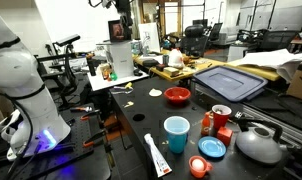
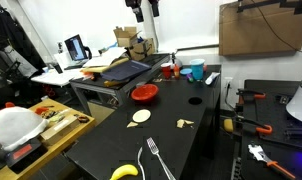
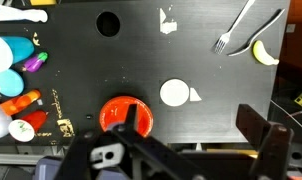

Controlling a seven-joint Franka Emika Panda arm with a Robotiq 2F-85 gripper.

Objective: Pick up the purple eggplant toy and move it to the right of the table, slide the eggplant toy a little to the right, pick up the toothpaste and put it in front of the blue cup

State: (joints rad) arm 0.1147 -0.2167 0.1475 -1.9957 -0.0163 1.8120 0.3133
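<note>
The purple eggplant toy (image 3: 33,63) lies at the left edge of the wrist view, beside the blue cup (image 3: 16,48). The white toothpaste (image 3: 19,16) lies just past the cup. In an exterior view the toothpaste (image 1: 157,155) rests near the black table's (image 1: 141,125) edge, next to the cup (image 1: 176,134); the eggplant does not show there. The cup (image 2: 196,72) stands at the table's far end. My gripper (image 3: 193,110) hangs high above the middle of the table, jaws wide open and empty. It shows at the top of both exterior views (image 1: 118,5) (image 2: 146,9).
A red bowl (image 3: 124,112) lies below my left finger. Nearby are a white disc (image 3: 174,93), a fork (image 3: 236,30) and a banana (image 3: 263,52). A flat blue dish (image 3: 6,82) and an orange sauce bottle (image 3: 21,102) crowd the cup's end, with a grey kettle (image 1: 259,143).
</note>
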